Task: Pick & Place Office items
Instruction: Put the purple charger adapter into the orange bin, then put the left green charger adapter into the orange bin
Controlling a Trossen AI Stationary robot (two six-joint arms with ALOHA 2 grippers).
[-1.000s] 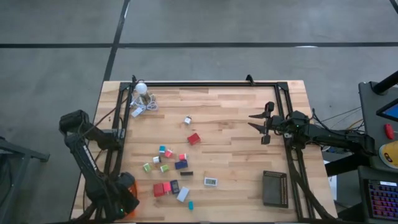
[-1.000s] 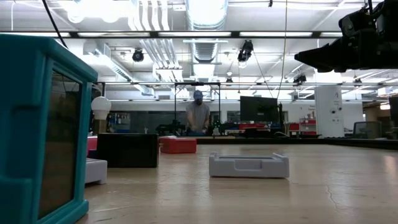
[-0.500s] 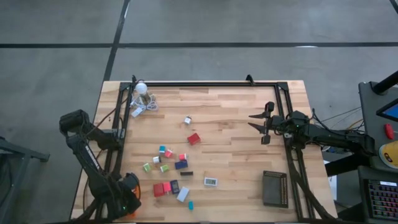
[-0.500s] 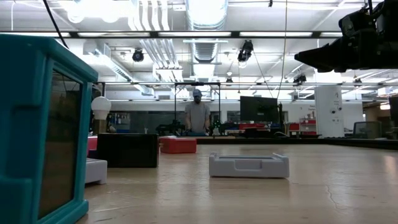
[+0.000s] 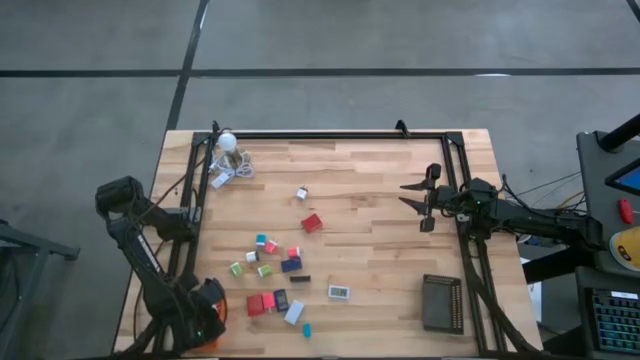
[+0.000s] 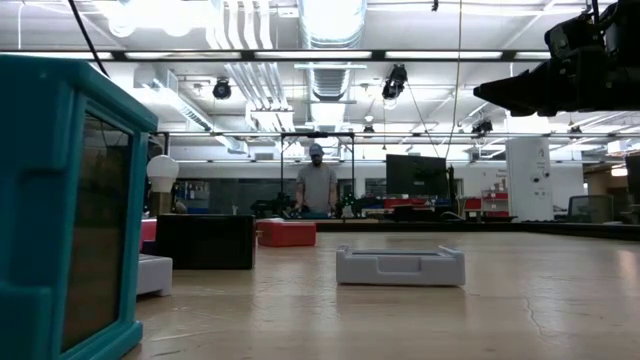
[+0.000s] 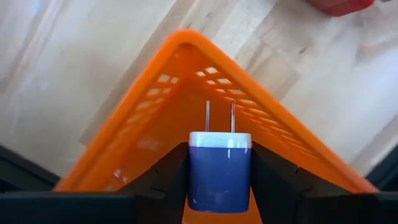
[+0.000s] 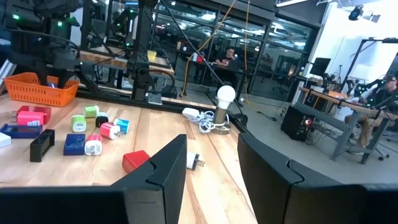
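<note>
Left end effector (image 7: pixel 219 186) clamped blue plug adapter (image 7: pixel 219 169) by its flat sides over orange tray (image 7: pixel 155 134), surface's 7 o'clock corner. Light, rigid, slick plastic; avoid prongs. Right end effector (image 8: pixel 211 163) open, idle at 3 o'clock.

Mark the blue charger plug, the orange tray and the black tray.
blue charger plug (image 7: pixel 219 171), left wrist view, middle of its blue body
orange tray (image 7: pixel 163 109), left wrist view, slotted side wall
black tray (image 5: pixel 441 302), high view, its middle
</note>
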